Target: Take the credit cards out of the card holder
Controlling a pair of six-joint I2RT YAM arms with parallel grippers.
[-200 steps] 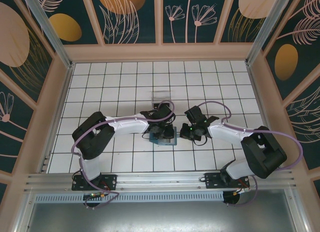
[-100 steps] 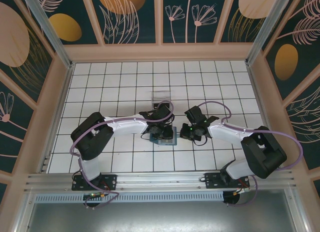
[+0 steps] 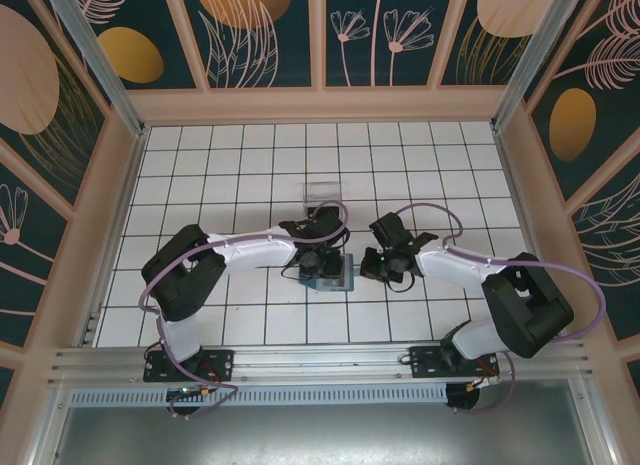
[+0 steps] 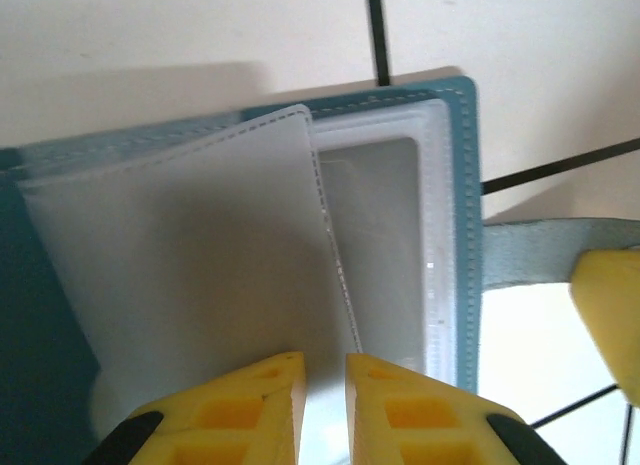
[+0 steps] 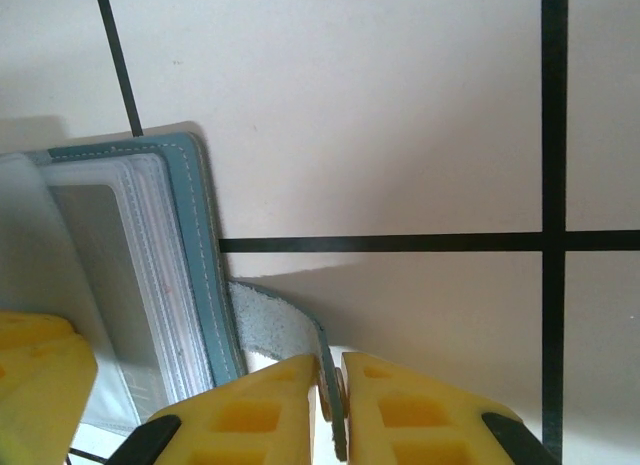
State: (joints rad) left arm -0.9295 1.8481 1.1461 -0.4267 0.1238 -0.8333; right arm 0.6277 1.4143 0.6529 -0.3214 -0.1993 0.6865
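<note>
A blue card holder (image 3: 340, 281) lies open on the white tiled table (image 3: 200, 165). It sits near the middle of the table, a little toward 6 o'clock. A clear box (image 3: 322, 194) stands on the table at 12 o'clock from the card holder, a short way off.

The left gripper (image 3: 324, 264) is right on top of the card holder, over its 10 o'clock side. The right gripper (image 3: 366, 268) is just beside the card holder at 3 o'clock.

In the left wrist view, the card holder (image 4: 464, 205) is open and its cloudy plastic sleeves (image 4: 180, 275) show. One sleeve is lifted and leans toward 9 o'clock. The left gripper (image 4: 325, 390) comes in from 6 o'clock. Its two yellow fingers (image 4: 262, 400) are almost together, and the bottom edge of a sleeve is between them, not yet gripped. A blue strap (image 4: 535, 250) sticks out from the card holder at 3 o'clock. It reaches a yellow finger of the right gripper (image 4: 610, 320).

In the right wrist view, the blue edge of the card holder (image 5: 200, 255) is at 9 o'clock. The strap (image 5: 275, 320) curls out from it toward 6 o'clock. The right gripper (image 5: 330, 410) has its yellow fingers (image 5: 410, 405) closed tight on the end of the strap. A yellow finger of the left gripper (image 5: 40, 370) shows at 8 o'clock, over the sleeves (image 5: 110, 275).
</note>
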